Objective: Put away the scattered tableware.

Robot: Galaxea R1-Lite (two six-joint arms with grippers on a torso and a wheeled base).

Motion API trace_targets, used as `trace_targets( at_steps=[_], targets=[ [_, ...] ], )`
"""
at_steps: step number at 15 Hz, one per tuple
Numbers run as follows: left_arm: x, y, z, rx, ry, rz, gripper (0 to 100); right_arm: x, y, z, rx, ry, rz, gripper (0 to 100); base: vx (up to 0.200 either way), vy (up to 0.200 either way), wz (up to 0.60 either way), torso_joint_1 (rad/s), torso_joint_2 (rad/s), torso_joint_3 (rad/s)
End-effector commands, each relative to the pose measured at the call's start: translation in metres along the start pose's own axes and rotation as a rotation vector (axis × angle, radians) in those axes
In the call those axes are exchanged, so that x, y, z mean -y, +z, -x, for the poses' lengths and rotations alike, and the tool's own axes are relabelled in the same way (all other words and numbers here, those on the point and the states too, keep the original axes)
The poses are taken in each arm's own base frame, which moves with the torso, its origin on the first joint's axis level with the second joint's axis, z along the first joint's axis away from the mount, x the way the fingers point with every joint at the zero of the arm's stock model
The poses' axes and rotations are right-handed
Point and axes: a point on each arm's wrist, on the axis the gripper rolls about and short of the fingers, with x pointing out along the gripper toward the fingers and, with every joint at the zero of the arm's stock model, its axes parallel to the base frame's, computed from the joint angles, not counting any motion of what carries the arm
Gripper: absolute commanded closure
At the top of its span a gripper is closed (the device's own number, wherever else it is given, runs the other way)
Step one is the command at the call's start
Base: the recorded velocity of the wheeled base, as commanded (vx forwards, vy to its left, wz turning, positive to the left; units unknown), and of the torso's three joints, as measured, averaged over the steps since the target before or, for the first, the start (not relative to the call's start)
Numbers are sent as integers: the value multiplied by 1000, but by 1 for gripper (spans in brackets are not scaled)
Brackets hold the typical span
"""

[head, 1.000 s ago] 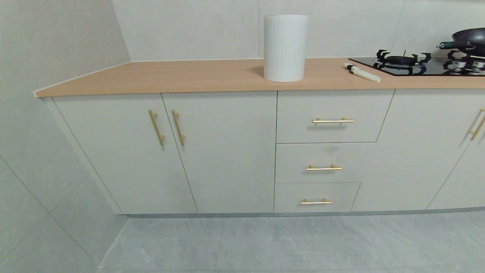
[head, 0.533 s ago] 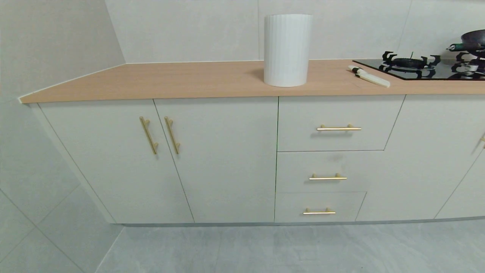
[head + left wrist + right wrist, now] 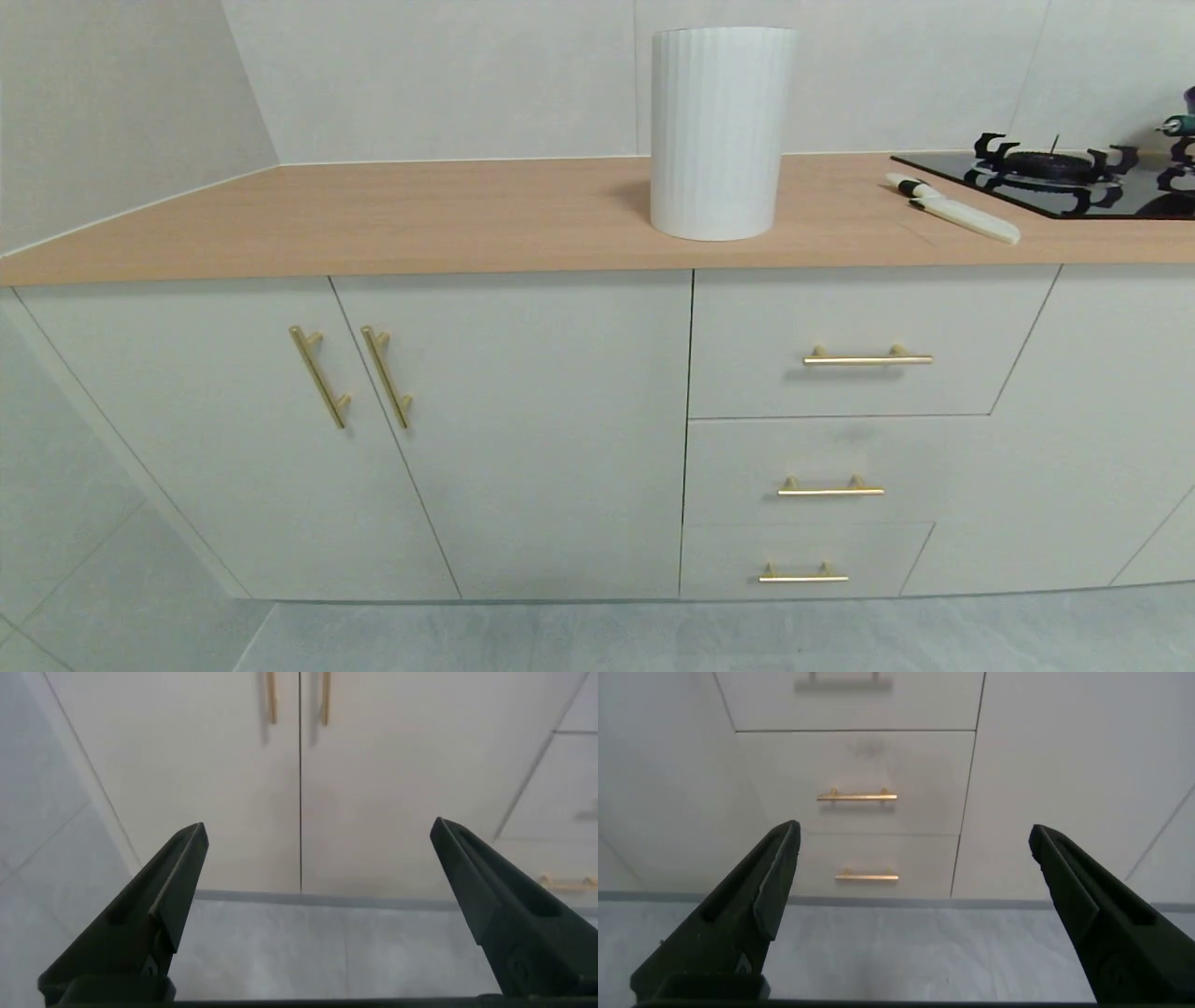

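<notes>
1. Two pincers of mine hang low in front of the cabinets. My left pincer (image 3: 316,833) is spread wide with nothing between its dark fingers. It faces the seam where the two cabinet doors (image 3: 301,784) meet, with the grey floor (image 3: 280,943) beneath.
2. My right pincer (image 3: 913,833) is spread just as wide and grips nothing. It faces the middle drawer handle (image 3: 857,796) and the bottom drawer handle (image 3: 867,875).
3. From my head camera, the knife (image 3: 952,210) lies flat on the wooden countertop (image 3: 373,219), off to my right. It sits just beside the near corner of the black gas hob (image 3: 1055,173). Its pale blade points toward the counter's front edge, and its black-and-white grip points toward the wall.
4. On the same countertop a white ribbed canister (image 3: 717,131) stands upright, above the line where the doors meet the drawer stack. It is to the left of the knife and well apart from it.
5. Below the counter, the two doors carry gold bar handles set side by side. Three drawers are stacked to their right. All of them are shut.
</notes>
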Motion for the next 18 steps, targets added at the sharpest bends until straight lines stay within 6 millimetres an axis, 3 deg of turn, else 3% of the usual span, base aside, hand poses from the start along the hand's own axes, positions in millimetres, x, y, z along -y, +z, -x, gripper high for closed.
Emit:
trace_targets(
  at_steps=[1, 11, 18],
  targets=[
    [0, 0, 0, 1, -1, 1, 0, 0, 0, 0, -4, 1, 0, 0, 200, 0, 0, 2, 2, -2],
    [0, 0, 0, 1, 1, 2, 0, 0, 0, 0, -4, 1, -1, 0, 200, 0, 0, 2, 3, 3],
    [0, 0, 0, 1, 1, 1, 0, 0, 0, 0, -4, 1, -1, 0, 0, -29, 0, 0, 0, 0]
  ],
)
